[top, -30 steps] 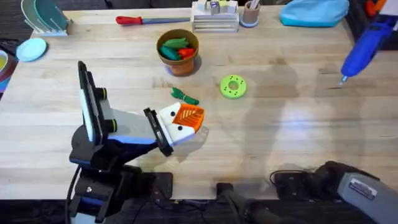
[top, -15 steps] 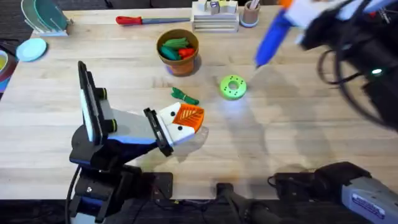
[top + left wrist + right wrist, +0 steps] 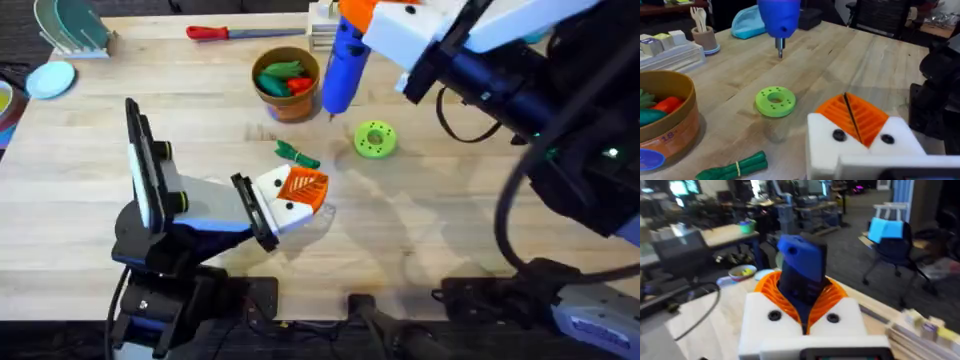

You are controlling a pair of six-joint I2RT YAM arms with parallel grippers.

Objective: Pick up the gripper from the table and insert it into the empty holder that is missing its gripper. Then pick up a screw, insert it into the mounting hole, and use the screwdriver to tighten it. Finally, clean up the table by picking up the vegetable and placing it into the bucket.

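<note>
My right gripper (image 3: 354, 18) (image 3: 802, 307) is shut on the fat blue screwdriver (image 3: 343, 63) (image 3: 801, 265). The driver hangs tip-down between the bucket (image 3: 291, 103) and the lime disc (image 3: 375, 139), and in the left wrist view the screwdriver (image 3: 779, 15) shows its metal tip above the table. My left gripper (image 3: 303, 190) (image 3: 852, 117) rests low near the front, its white finger bases (image 3: 830, 145) carrying two orange ribbed wedges pressed together, with a dark screw head (image 3: 838, 135) in each base. The dark green vegetable (image 3: 297, 153) (image 3: 735, 167) lies on the table just beyond it.
The terracotta bucket (image 3: 670, 131) holds green and orange toy vegetables. A red-handled tool (image 3: 228, 32), a stack of trays (image 3: 345, 30) and a beige cup (image 3: 402, 22) line the far edge. A blue pouch (image 3: 747, 22) lies at the far right.
The right arm has swung the screwdriver from the far right across the table to beside the bucket. The left arm has stayed still.
</note>
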